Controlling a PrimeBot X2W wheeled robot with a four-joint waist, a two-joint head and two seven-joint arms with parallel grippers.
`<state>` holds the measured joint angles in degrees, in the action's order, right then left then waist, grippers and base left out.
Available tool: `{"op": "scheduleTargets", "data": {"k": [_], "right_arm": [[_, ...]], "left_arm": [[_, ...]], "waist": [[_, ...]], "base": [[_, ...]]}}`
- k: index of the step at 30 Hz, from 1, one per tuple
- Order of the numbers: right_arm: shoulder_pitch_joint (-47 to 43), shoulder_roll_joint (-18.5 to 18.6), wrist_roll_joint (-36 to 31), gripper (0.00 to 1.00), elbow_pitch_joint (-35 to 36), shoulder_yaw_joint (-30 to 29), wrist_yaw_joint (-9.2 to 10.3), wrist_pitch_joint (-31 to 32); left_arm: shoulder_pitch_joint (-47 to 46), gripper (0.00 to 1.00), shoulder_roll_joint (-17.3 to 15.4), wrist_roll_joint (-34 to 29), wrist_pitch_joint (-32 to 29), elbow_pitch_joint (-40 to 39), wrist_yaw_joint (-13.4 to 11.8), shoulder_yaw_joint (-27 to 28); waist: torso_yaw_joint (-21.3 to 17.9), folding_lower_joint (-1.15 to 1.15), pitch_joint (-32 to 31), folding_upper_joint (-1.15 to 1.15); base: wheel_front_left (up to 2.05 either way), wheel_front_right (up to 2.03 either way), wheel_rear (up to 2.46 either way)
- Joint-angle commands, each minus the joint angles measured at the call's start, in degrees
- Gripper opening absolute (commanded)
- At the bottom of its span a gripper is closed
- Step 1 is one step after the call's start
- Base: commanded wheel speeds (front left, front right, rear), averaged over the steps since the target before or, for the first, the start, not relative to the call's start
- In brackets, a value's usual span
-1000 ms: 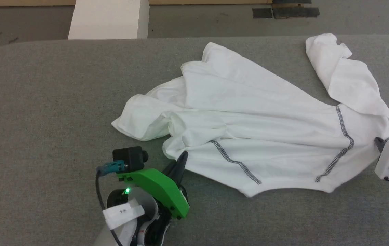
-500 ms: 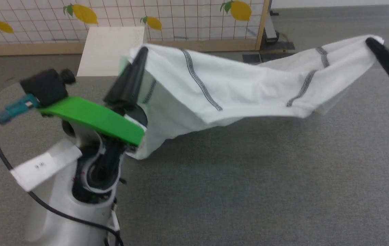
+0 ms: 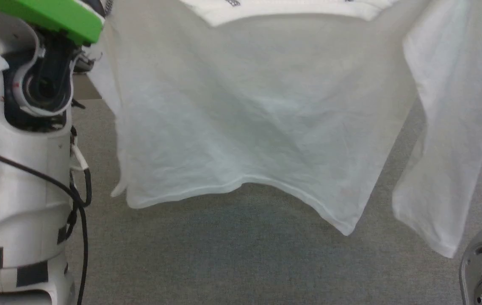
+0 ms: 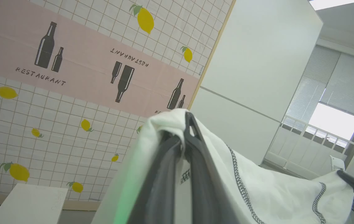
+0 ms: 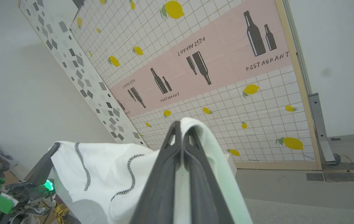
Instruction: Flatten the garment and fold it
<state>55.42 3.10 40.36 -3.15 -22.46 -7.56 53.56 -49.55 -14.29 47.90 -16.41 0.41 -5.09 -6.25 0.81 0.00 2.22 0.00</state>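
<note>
a white garment (image 3: 258, 118) with dark zigzag stitching hangs spread like a curtain over the grey table (image 3: 224, 262), a narrower flap dangling at its right side. the left gripper (image 4: 183, 140) and right gripper (image 5: 182, 133) each pinch its upper edge, fingers pressed together on the cloth.

One garment (image 3: 245, 127), two claws (image 4: 181, 137) (image 5: 182, 132), one white box (image 4: 27, 202)
</note>
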Motion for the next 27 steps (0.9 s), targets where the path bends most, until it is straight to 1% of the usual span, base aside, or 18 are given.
{"op": "scheduleTargets", "data": {"k": [1, 5, 7, 13, 16, 20, 22, 27], "right_arm": [[1.9, -0.2, -0.8, 0.0, -0.7, 0.4, 0.08, 0.6], [5.9, -0.2, -1.6, 0.0, -3.2, 1.5, 0.08, 1.5], [8.0, -0.2, -2.5, 0.0, -4.9, 1.9, 0.08, 1.4], [15.5, -0.2, -7.3, 0.0, -9.9, 3.5, 0.08, -0.6], [20.1, -0.2, -10.8, 0.0, -12.3, 3.8, 0.08, -3.8], [26.7, -0.2, -14.6, 0.0, -15.3, 4.7, 0.08, -9.7], [29.8, -0.2, -15.2, 0.0, -17.0, 5.1, 0.08, -12.9], [34.7, -0.2, -15.2, 0.0, -20.1, 6.3, 0.08, -19.5]], "left_arm": [[-2.5, 0.0, -0.2, 0.0, -0.3, 1.6, 0.0, 0.2], [-7.4, 0.0, -0.9, -0.3, -1.0, 7.2, 0.1, 0.2], [-9.7, 0.0, -1.8, -1.3, -1.4, 10.2, 0.1, -0.2], [-17.4, 0.0, -4.0, -4.7, -2.0, 17.9, -0.2, -1.9], [-22.1, 0.0, -4.8, -6.6, -2.1, 20.8, -0.7, -2.8], [-28.4, 0.0, -5.0, -8.2, -0.8, 23.6, -1.4, -3.0], [-31.3, 0.0, -4.7, -8.6, 0.9, 24.8, -1.7, -2.5], [-36.4, 0.0, -4.3, -9.6, 6.0, 27.1, -0.8, -2.1]], "waist": [[0.4, 0.0, 1.2, 0.0], [0.6, 0.0, 3.6, 0.0], [0.6, 0.0, 5.4, 0.0], [0.4, 0.0, 12.8, 0.0], [0.3, 0.0, 17.4, 0.0], [0.5, 0.0, 23.1, 0.0], [0.6, 0.0, 25.3, 0.0], [1.1, 0.0, 29.2, 0.0]], "base": [[0.0, 0.0, 0.0], [0.0, 0.0, 0.0], [0.0, 0.0, 0.0], [0.0, 0.0, 0.0], [0.0, 0.0, 0.0], [0.0, 0.0, 0.0], [0.0, 0.0, 0.0], [0.0, 0.0, 0.0]]}}
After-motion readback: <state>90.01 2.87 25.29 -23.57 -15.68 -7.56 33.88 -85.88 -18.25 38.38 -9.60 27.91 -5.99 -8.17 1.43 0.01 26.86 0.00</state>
